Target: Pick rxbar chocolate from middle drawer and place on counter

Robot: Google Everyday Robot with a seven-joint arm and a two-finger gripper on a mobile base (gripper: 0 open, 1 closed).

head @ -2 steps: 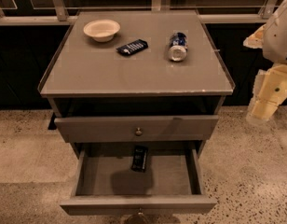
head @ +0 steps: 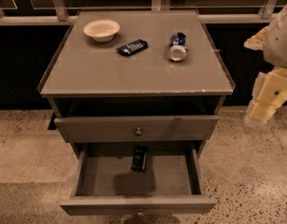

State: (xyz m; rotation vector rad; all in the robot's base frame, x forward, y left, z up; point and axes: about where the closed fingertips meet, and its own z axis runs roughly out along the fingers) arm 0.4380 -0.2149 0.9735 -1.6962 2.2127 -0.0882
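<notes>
Rxbar chocolate (head: 140, 158) in open middle drawer (head: 134, 203), gripper (head: 259, 115) beside counter (head: 134, 73), at right

We record the worktop (head: 134, 73) as plain flat grey, unpatterned. On it, the bowl (head: 101, 30) is cream-white. The wrapped bar (head: 132, 46) is dark blue with white lettering. The can (head: 178, 45) is blue and white with a silvery end.

The upper drawer front (head: 97, 127) is grey-brown with a brass-toned knob (head: 138, 131). The middle drawer (head: 134, 204) shows the same grey-brown, inside and out. The rxbar chocolate (head: 140, 158) in it is black with faint pale print.

The gripper (head: 260, 111), out to the right of the cabinet and above worktop level, is pale cream-yellow. The arm housing (head: 281, 36) above it is white. The floor (head: 22, 143) is beige with dark speckling.
</notes>
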